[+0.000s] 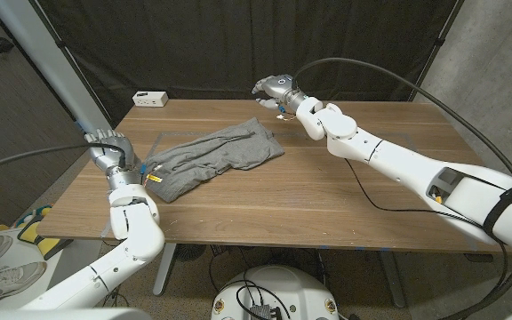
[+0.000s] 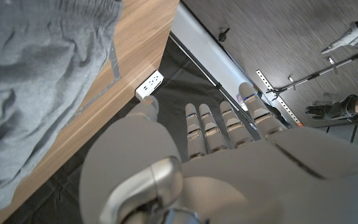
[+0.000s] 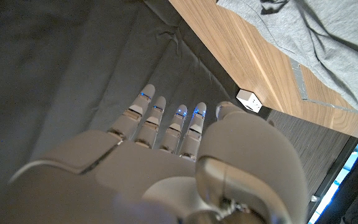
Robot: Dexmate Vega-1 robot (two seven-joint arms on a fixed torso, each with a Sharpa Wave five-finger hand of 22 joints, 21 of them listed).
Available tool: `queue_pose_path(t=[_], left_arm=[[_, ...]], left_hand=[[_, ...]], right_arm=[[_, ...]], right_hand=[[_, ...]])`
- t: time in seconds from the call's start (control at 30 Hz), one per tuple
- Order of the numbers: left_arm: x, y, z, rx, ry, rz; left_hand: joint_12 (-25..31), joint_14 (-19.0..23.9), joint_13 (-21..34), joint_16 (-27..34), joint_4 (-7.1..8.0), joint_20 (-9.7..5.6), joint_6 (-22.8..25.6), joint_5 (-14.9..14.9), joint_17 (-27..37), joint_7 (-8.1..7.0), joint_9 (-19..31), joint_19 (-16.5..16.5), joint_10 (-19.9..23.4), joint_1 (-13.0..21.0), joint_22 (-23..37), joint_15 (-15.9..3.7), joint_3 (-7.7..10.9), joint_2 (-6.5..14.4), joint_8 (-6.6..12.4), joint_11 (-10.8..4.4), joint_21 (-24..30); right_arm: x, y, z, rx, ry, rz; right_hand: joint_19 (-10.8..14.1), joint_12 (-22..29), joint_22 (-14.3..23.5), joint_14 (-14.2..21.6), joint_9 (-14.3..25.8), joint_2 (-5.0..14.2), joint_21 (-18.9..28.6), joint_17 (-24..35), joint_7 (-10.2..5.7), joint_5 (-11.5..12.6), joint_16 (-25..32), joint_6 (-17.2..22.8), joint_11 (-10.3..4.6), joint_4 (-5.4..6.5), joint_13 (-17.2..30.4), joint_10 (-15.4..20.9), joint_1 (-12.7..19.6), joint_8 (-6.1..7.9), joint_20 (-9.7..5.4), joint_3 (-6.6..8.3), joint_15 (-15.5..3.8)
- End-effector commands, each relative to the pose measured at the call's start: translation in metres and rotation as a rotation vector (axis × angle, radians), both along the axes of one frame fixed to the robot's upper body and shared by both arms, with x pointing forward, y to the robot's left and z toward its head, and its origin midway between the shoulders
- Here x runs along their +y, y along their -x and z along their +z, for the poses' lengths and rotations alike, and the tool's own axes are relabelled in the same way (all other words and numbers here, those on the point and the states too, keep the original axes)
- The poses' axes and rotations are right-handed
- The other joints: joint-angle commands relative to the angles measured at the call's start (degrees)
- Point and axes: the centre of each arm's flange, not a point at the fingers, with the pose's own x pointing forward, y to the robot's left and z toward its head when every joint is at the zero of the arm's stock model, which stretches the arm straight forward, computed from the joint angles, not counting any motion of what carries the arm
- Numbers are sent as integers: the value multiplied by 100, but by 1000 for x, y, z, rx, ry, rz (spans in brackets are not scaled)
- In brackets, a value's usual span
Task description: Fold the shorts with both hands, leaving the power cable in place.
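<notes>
Head view, nearest edge first: the left hand (image 1: 111, 153) stands raised at the near-left part of the wooden surface (image 1: 327, 200), fingers apart and upright, holding nothing, just beside the near end of the shorts (image 1: 210, 158). The shorts are grey, of soft knit cloth, lying in a long, rumpled, partly folded strip that runs diagonally from near-left toward the far middle of the surface; a small yellow tag hangs from the left wrist's wiring, and a dark drawcord line runs along the fabric. The surface is a rectangular board with a warm brown wood grain and strips of grey tape beside the cloth. At the far edge the right hand (image 1: 275, 91) hovers just past the far end of the shorts, fingers loosely spread and holding nothing. A white power strip (image 1: 150, 98) sits on the far-left corner, well apart from the shorts. Behind the surface hangs a black curtain (image 1: 220, 36), creased; to the right is a grey concrete wall (image 1: 496, 62).
</notes>
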Motion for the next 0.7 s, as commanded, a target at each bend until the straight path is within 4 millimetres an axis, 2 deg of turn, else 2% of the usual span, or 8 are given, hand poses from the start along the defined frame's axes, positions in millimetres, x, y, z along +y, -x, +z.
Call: queue_pose_path(t=[0.03,0.2,0.27,0.3,0.4,0.5,0.63,0.7], left_arm=[[-2,28,-3,-92,201,-206],[-5,33,-4,-80,278,-290],[-6,34,-4,-70,318,-323],[-6,34,-4,-67,335,-338],[-7,35,-5,-52,384,-378],[-8,34,-6,-39,415,-402],[-11,34,-8,-21,449,-424],[-12,33,-9,-6,467,-435]], left_hand=[[-36,-169,21,-66,119,111,-179,-26,10,-17,-17,-235,-100,-362,-21,144,-192,-122,-11,112,-95],[-121,-548,13,-109,237,198,-702,-15,10,-106,-54,-555,-430,-820,-69,353,-410,-234,-59,183,-269],[-152,-725,3,-118,285,224,-901,-3,9,-112,-68,-707,-618,-1022,-86,416,-498,-259,-48,196,-357],[-162,-781,-2,-107,315,240,-1007,4,9,-76,-73,-805,-714,-1135,-93,436,-545,-268,-45,197,-411],[-154,-1024,-16,-116,390,308,-1246,31,8,50,-86,-986,-853,-1456,-104,485,-705,-335,-40,218,-523],[-151,-1171,-26,-113,414,354,-1424,68,4,168,-95,-1153,-968,-1707,-112,535,-857,-440,-35,286,-627],[-150,-1280,-35,-107,397,392,-1611,113,-3,327,-101,-1286,-1065,-1887,-118,555,-1005,-588,-44,336,-717],[-143,-1320,-38,-103,382,405,-1675,137,-6,353,-103,-1361,-1092,-1958,-121,596,-1078,-671,-38,364,-766]], right_arm=[[-18,17,-22,34,-74,72],[-22,19,-28,86,-115,139],[-24,19,-31,116,-131,167],[-24,19,-32,133,-139,182],[-25,18,-40,145,-147,192],[-27,17,-44,189,-155,222],[-29,17,-51,234,-152,238],[-30,18,-54,248,-155,262]], right_hand=[[-41,-62,16,-37,18,25,-26,-9,5,-54,-46,-178,96,-5,13,-80,-458,-73,58,-118,-493],[-119,-104,14,-194,20,93,-67,-26,-64,-84,-129,-517,97,-13,10,-233,-930,-161,-6,-162,-462],[-179,-125,9,-302,17,118,-95,-47,-77,-87,-188,-795,105,-18,3,-335,-1165,-196,-76,-140,-465],[-196,-129,7,-326,17,128,-102,-55,-49,-88,-202,-884,79,-16,0,-372,-1250,-199,-105,-126,-474],[-290,-144,3,-468,16,122,-137,-82,-57,-97,-267,-1067,138,6,-7,-491,-1525,-188,-198,-122,-455],[-399,-143,-3,-602,13,109,-174,-113,-14,-103,-321,-1218,66,18,-15,-567,-1780,-184,-243,-142,-477],[-568,-139,-10,-736,7,98,-222,-156,60,-99,-364,-1410,24,23,-25,-636,-2089,-186,-243,-170,-480],[-650,-142,-13,-805,4,79,-237,-179,97,-95,-381,-1500,68,22,-29,-687,-2259,-181,-231,-198,-454]])
